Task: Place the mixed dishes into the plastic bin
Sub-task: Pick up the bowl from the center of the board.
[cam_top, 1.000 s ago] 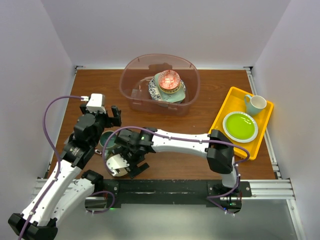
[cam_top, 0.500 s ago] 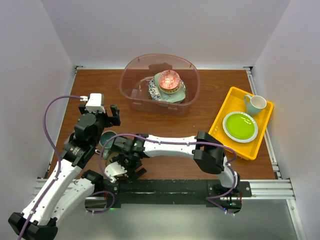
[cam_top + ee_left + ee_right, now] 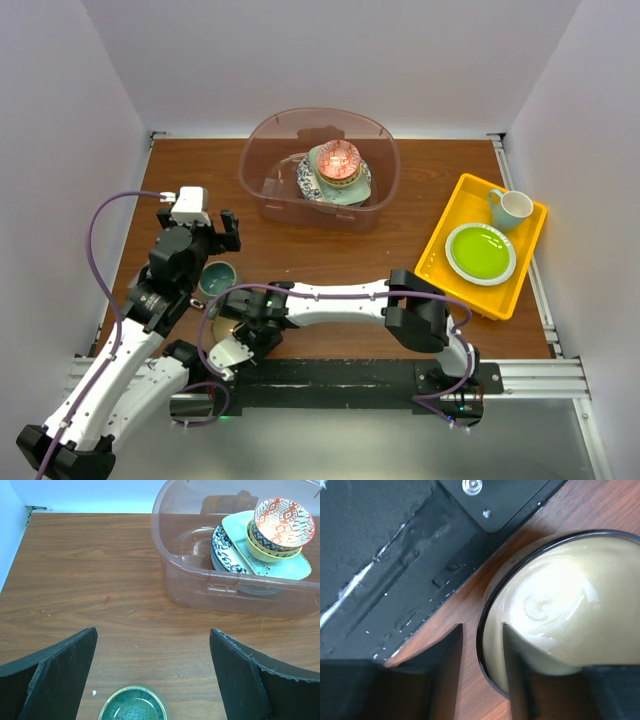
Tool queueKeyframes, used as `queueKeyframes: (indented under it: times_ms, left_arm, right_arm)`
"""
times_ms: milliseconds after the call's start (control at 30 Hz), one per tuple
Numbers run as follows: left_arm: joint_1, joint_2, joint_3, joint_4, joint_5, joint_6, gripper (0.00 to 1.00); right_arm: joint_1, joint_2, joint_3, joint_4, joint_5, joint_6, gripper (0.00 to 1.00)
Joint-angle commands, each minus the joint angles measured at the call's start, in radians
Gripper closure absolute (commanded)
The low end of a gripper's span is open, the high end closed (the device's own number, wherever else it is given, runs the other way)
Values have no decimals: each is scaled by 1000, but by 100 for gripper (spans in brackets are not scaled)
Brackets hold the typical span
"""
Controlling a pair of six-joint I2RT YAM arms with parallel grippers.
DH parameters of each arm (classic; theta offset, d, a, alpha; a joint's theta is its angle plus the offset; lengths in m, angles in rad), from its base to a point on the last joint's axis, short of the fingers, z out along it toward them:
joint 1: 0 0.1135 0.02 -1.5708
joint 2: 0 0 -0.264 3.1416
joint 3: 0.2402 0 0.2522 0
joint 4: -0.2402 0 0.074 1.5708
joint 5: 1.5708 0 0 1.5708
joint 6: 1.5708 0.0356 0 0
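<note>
A tan bowl with a dark rim (image 3: 560, 615) sits at the table's near left edge (image 3: 220, 328). My right gripper (image 3: 481, 630) straddles its rim. One finger (image 3: 520, 680) is inside the bowl and the other (image 3: 440, 670) is outside, with a strip of wood showing between it and the rim. A small teal-glazed cup (image 3: 132, 705) stands just below my open left gripper (image 3: 154, 670). The plastic bin (image 3: 318, 125) at the back holds a blue-patterned plate (image 3: 222, 550), a mint dish (image 3: 280, 565) and an orange-patterned bowl (image 3: 283, 516).
A yellow tray (image 3: 455, 215) on the right carries a lime-green plate (image 3: 481, 252) and a pale teal mug (image 3: 510, 208). The right arm (image 3: 340, 295) stretches leftward across the near table. The black base rail (image 3: 395, 555) lies beside the tan bowl.
The right gripper has dropped toward the near edge onto the tan bowl, and its jaws have narrowed around the rim. The left arm has stayed still.
</note>
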Motion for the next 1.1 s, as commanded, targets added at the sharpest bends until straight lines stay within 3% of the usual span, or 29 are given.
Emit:
queueKeyframes:
  times_ms: [0,300,1067]
  left_arm:
    - [5,-6,-2,28,-19,0,0]
    - [5,-6,-2,28,-19,1,0]
    - [5,5,-2,35,42,-14,0]
  right_arm:
    - [2,-17,-16,3,-6,-21,73]
    - [3,-63,-70,-20,-21,-54,100]
    - [2,-264,-214,-155,32,-118,100]
